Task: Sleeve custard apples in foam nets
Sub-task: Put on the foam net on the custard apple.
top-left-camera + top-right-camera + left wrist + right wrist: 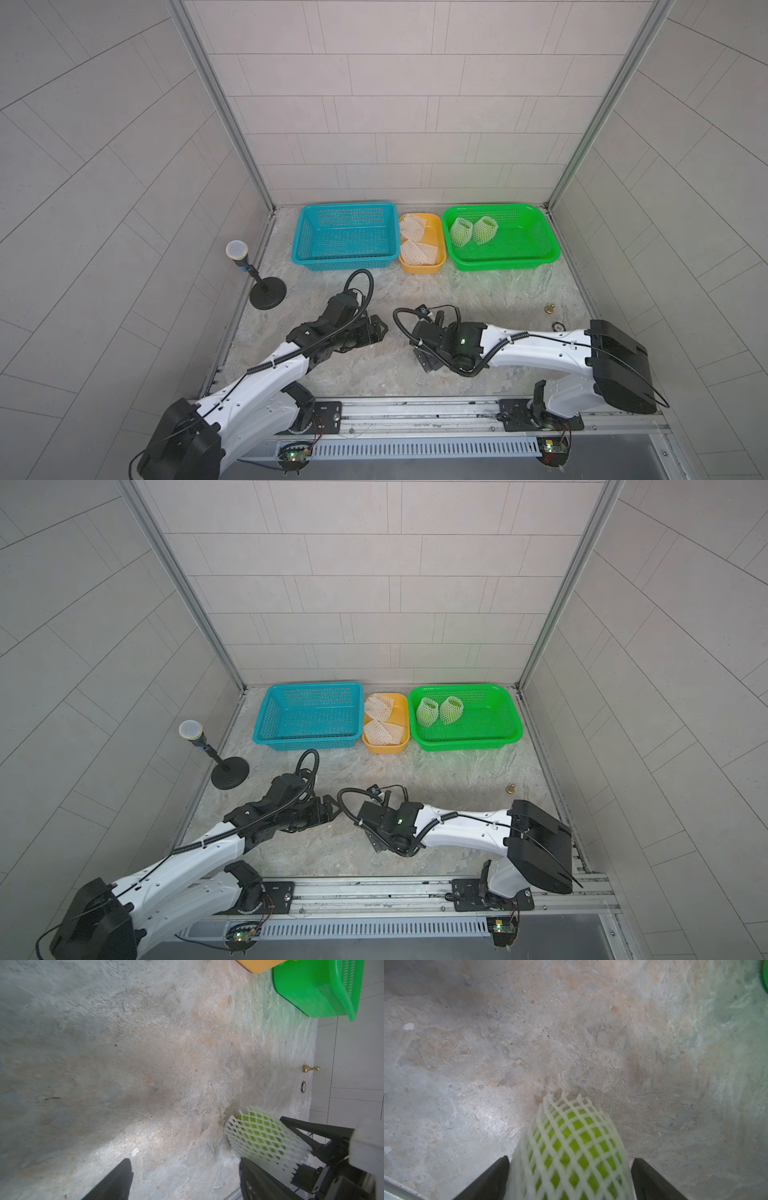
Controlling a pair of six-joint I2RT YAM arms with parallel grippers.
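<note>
A custard apple [577,1147] in a white foam net [550,1105] sits near the table's front middle. My right gripper [571,1178] stands open around it: one finger touches the net, the other shows a small gap. The left wrist view shows the same netted custard apple [259,1134]. My left gripper [187,1180] is open with only bare table between its fingers, one finger close beside that net. Both top views hide this fruit under the right wrist [453,340]. Two netted custard apples [462,231] [484,229] lie in the green basket [505,264]. Spare foam nets [417,252] fill the yellow tray [422,269].
A blue basket [345,259] with nothing in it stands left of the yellow tray. A microphone on a black stand [268,293] stands at the left edge. A small brass piece [550,308] and a ring [559,327] lie at the right. Walls close in three sides.
</note>
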